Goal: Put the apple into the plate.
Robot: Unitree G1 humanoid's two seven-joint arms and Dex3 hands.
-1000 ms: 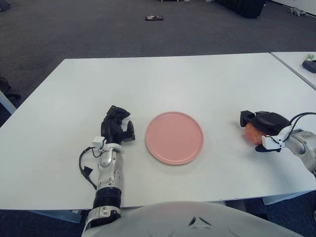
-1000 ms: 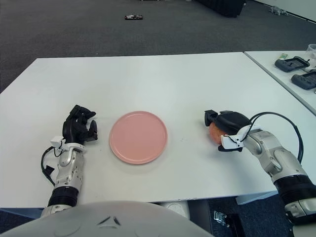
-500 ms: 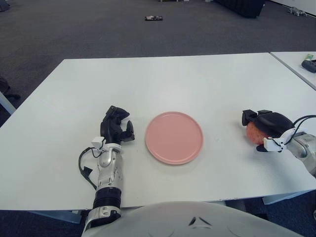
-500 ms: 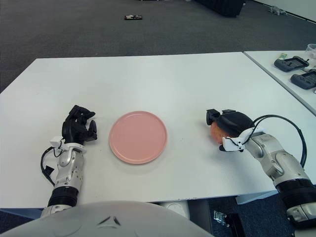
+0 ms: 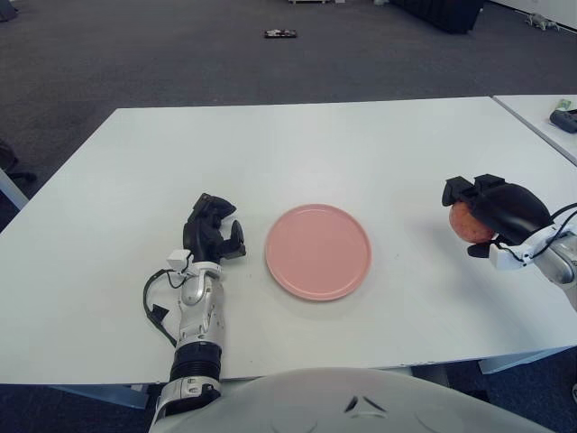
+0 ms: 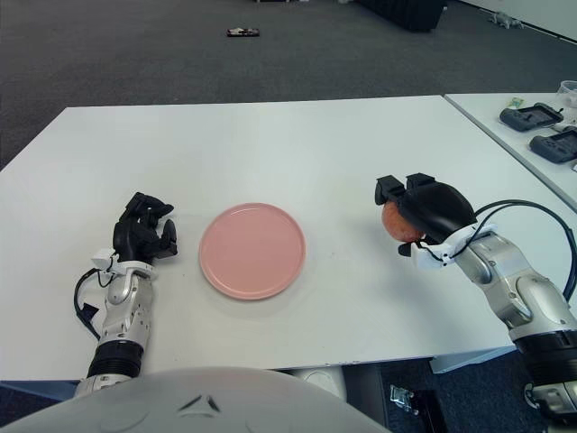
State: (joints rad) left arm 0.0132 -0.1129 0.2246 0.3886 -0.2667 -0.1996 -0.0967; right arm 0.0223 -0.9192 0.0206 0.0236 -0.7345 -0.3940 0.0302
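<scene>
Nearest the robot, at about 9 o'clock from the plate, the left hand [image 6: 142, 236] is resting on the white table [image 6: 270, 144] with its forearm lying flat; its dark fingers [image 5: 236, 236] are curling inward around nothing, sitting just beside the plate's left rim without touching it. The pink plate [image 5: 318, 251] is lying flat near the middle of the table with nothing on it.

At 3 o'clock from the plate, well apart from it, the right hand [image 6: 431, 207] is gripping the apple [image 6: 398, 222] from the right side. The black fingers [image 6: 393, 188] are wrapping over the top and far side of the fruit, so only its reddish-orange lower left part is showing beside the palm. The apple is appearing to hang clear of the table inside this grasp, with a soft shadow on the surface below it, though the gap itself is hard to judge.

The right eye view is showing the whole right forearm, its looping black cable and the wrist running back toward 5 o'clock, while the left eye view is cutting the arm off at the picture's edge. The right eye view is also showing a neighbouring table [image 6: 505, 135] at 2 o'clock carrying two dark devices [image 6: 537, 115]; the left eye view is catching only one corner of that. Farther off, at 12 o'clock, a small dark object [image 5: 281, 33] is lying on the grey carpet [image 5: 180, 54].
</scene>
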